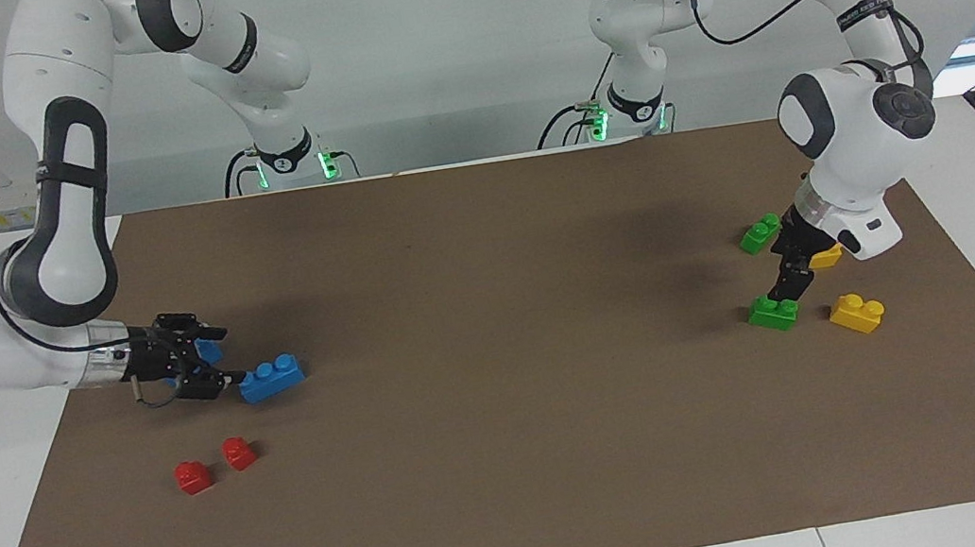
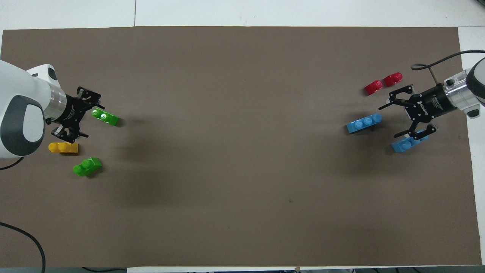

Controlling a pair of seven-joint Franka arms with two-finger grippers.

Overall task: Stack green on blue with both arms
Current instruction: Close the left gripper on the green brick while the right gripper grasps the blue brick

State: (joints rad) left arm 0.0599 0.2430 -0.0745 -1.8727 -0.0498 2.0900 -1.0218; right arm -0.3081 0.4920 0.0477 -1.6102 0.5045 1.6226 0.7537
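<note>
Nearest the robots on the brown mat [image 1: 514, 461], a green brick [image 1: 760, 233] lies at the left arm's end and a blue brick [image 2: 408, 141] at the right arm's end, the latter half covered by the right gripper [image 1: 213, 360], whose jaws are spread wide and hold nothing. Its fingers are aimed at the second blue brick [image 1: 271, 378], which lies just farther out. The left gripper [image 1: 786, 281], likewise released and empty, is lowered over the second green brick [image 1: 773, 313], beside two yellow bricks [image 1: 856, 312]. Farthest out lie two red bricks [image 1: 214, 465]. The step in hand is judged to be the approach to grasp: each brick is best straddled across its short sides, with the fingers squared to its walls and brought fully down before closure, so that neighbouring bricks are not nudged.
</note>
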